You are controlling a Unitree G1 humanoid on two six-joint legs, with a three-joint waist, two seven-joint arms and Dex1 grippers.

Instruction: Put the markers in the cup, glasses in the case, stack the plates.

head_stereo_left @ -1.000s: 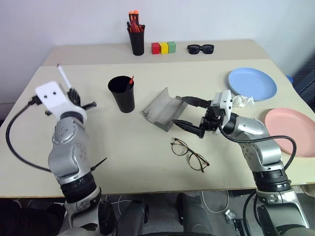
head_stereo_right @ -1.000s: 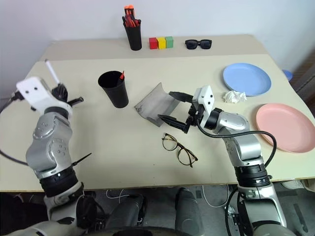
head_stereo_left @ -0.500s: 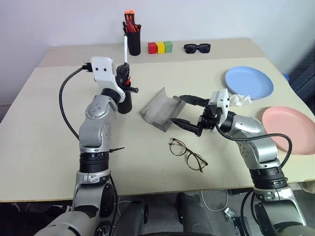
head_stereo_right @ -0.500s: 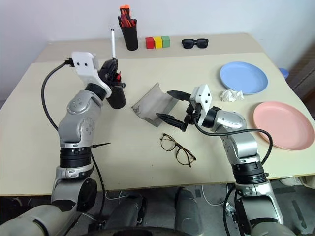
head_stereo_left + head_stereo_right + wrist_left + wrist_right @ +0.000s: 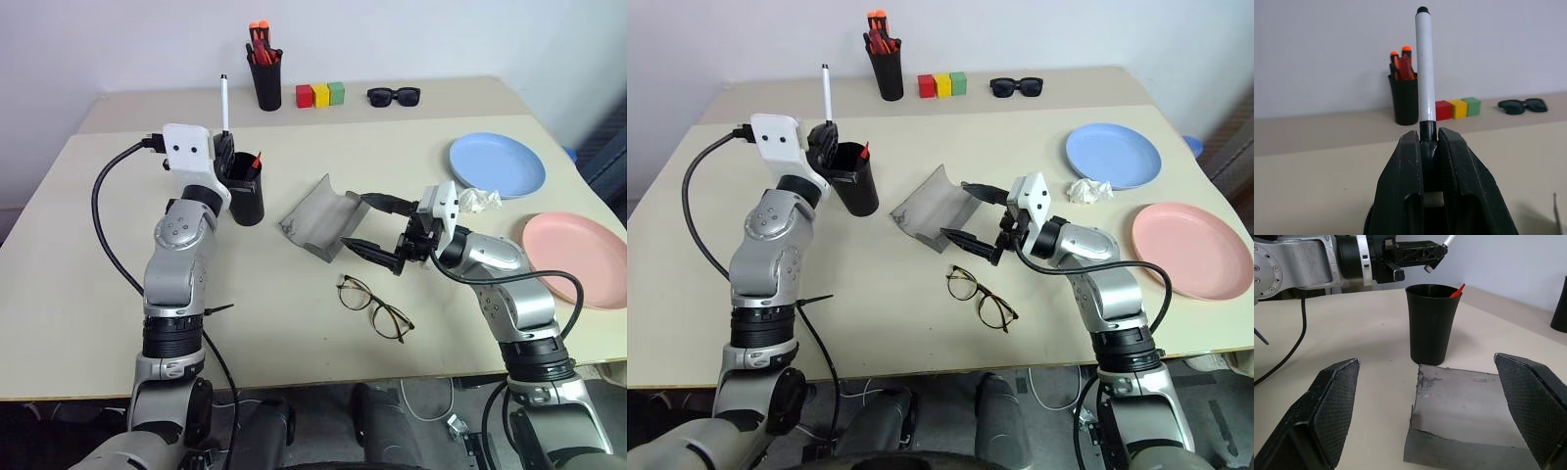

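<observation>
Marker step underway: the left gripper [image 5: 224, 147] is clamped on the white marker [image 5: 223, 102], upright just above the cup [image 5: 242, 188], red marker [image 5: 258, 159] already inside. Next, I'd judge: lower, release. Right gripper [image 5: 376, 225] hangs wide open, empty, by the case [image 5: 315, 217].

white marker [image 5: 224, 102] upright above black cup [image 5: 244, 188] – red-tipped marker [image 5: 258, 159] inside.

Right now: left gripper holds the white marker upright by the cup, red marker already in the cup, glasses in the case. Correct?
Not quite. In the left eye view the glasses lie on the table, in front of the open case. The rest holds: left gripper clamps the white marker by the cup, red marker inside.
</observation>
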